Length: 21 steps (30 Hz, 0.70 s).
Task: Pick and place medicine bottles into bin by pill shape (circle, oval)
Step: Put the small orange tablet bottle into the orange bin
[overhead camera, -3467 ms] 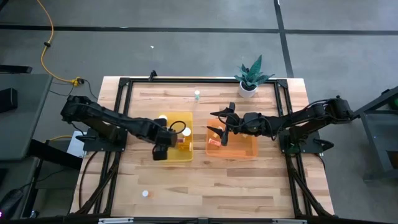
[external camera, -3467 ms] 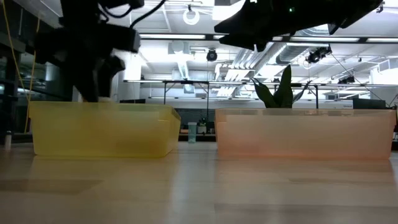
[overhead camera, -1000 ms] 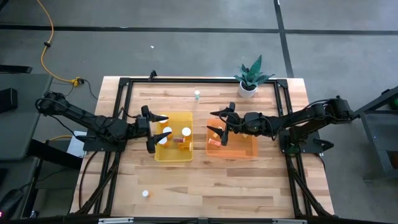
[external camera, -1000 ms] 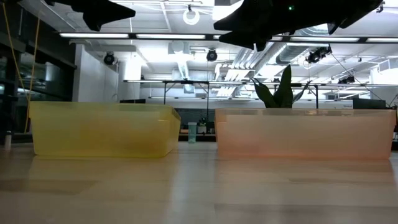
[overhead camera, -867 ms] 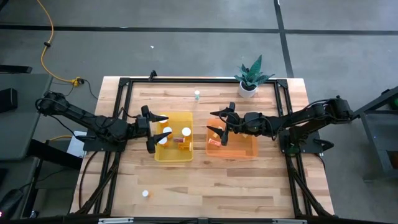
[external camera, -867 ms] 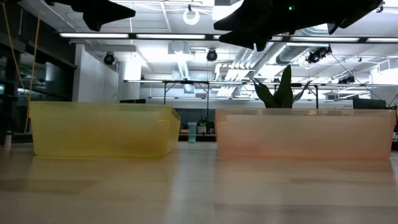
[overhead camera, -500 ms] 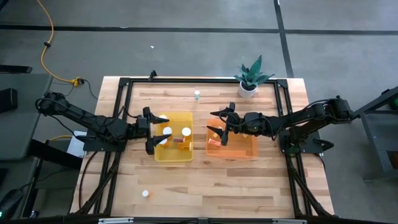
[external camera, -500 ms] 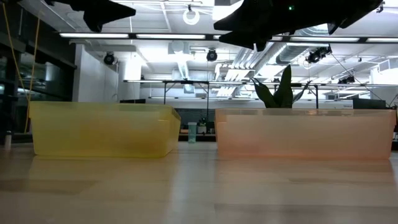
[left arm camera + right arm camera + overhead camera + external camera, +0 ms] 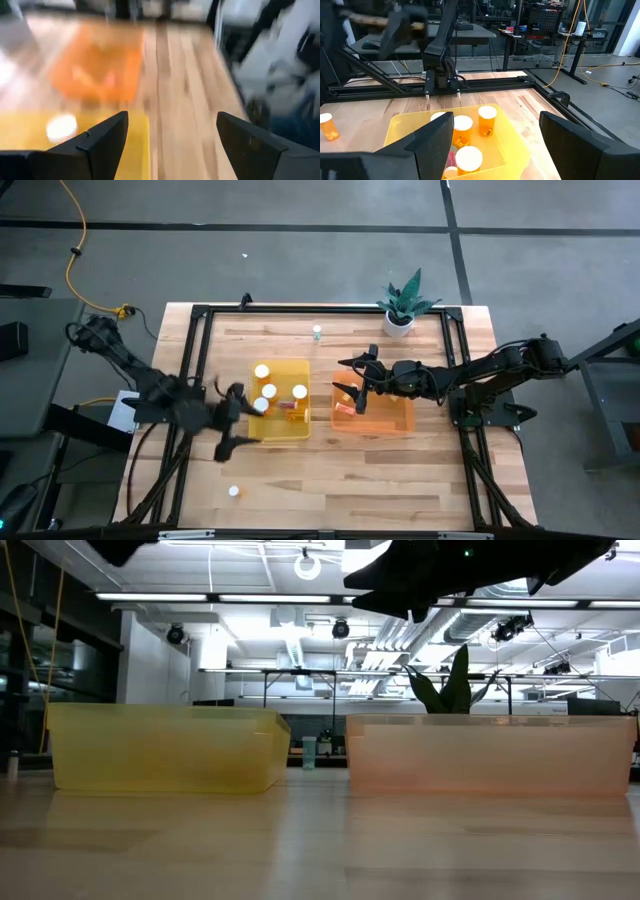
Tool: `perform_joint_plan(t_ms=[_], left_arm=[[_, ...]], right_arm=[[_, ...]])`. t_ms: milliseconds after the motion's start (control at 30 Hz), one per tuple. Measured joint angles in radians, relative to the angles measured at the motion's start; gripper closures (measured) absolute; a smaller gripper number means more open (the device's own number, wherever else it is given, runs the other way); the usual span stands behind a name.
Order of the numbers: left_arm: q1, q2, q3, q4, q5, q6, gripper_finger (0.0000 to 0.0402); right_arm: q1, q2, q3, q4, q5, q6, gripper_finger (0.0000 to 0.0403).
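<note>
So the left tool (image 9: 232, 420), fingers apart and empty, had swung off the yellow bin (image 9: 252, 430) toward the stray bottle (image 9: 233, 491) at the bench's front; right tool (image 9: 352, 386) hung open over the orange bin (image 9: 405, 423)

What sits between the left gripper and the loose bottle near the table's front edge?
Only bare wood lies between the left gripper and that bottle, as the high view shows.

My left gripper (image 9: 228, 423) swung off the yellow bin (image 9: 262, 434), toward the table's near-left edge, fingers spread
</note>
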Motion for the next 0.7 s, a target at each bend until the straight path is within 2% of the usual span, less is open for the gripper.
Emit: perform_joint_plan(t_ms=[133, 367, 533, 700], left_arm=[[-0.131, 0.150, 0.094, -0.154, -0.006, -0.122, 0.0110], [-0.321, 0.407, 0.195, -0.152, 0.014, -0.168, 0.0110], [-0.388, 0.521, 0.219, -0.154, 0.042, -0.195, 0.0110], [-0.401, 0.577, 0.219, -0.175, 0.098, -0.260, 0.0110]], right_arm=[[0.000, 0.000, 0.000, 0.000, 0.000, 0.001, 0.0116], [0.000, 0.000, 0.000, 0.000, 0.000, 0.001, 0.0116], [0.000, 0.000, 0.000, 0.000, 0.000, 0.024, 0.0116], [0.000, 0.000, 0.000, 0.000, 0.000, 0.024, 0.0116]])
